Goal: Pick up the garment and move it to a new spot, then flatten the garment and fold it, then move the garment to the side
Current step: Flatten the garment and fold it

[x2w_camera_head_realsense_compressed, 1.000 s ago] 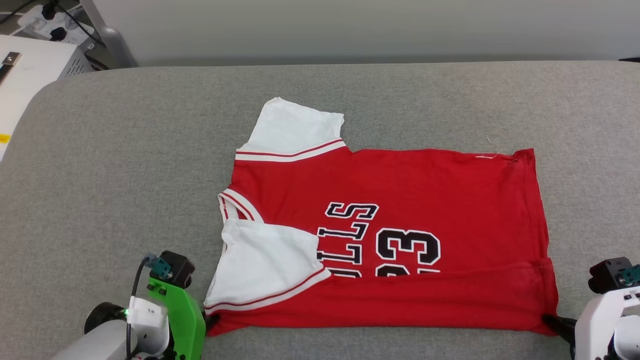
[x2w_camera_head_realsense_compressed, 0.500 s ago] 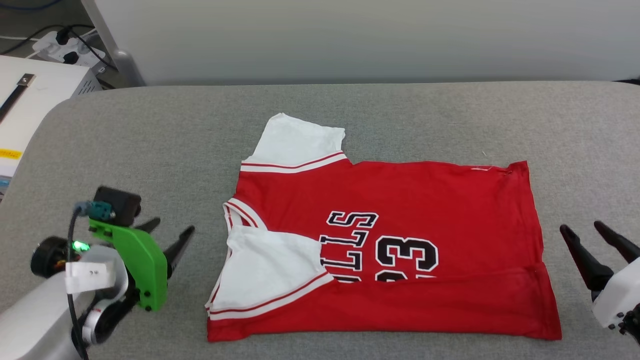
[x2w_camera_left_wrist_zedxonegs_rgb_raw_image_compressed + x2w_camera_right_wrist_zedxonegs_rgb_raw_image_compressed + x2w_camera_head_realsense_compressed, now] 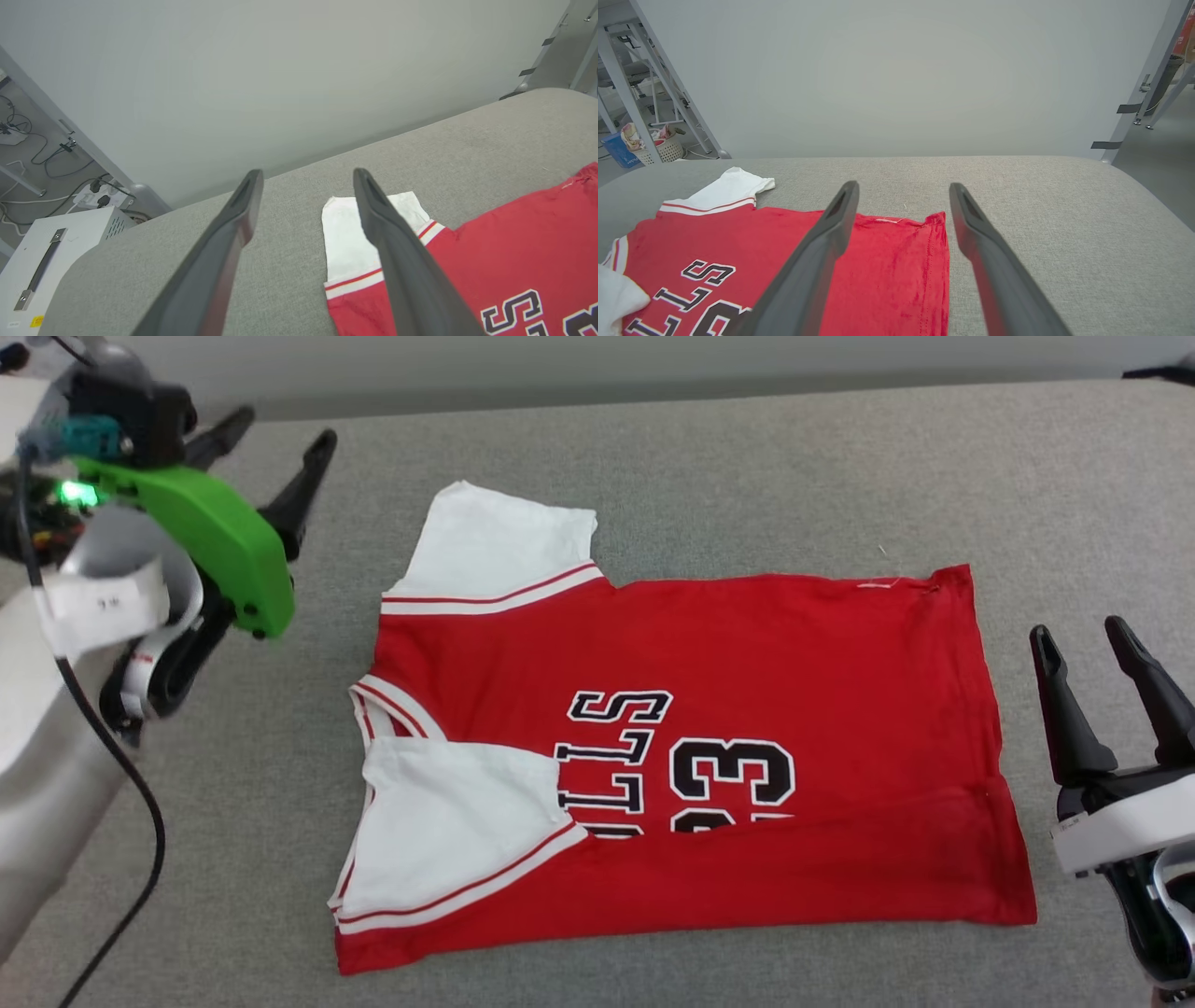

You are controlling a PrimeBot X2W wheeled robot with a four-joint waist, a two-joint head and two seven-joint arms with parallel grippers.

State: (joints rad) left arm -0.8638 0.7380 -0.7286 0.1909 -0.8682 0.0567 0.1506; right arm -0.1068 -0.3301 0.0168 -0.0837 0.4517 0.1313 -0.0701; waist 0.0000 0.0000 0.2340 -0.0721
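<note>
We see open grey surface (image 3: 747, 457) left, right and far of the shirt (image 3: 709, 644); a wall (image 3: 896, 79) stands behind the far edge.

One garment (image 3: 747, 663); two hands: left hand (image 3: 286, 424), right hand (image 3: 1077, 629); one grey padded surface (image 3: 747, 457); one white box (image 3: 60, 238)

Green bracket (image 3: 207, 534), black cable (image 3: 161, 845) — dark claw fingers (image 3: 1064, 719)

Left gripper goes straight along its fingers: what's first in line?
The left gripper would likely meet the wall behind the far edge; depth unclear.
</note>
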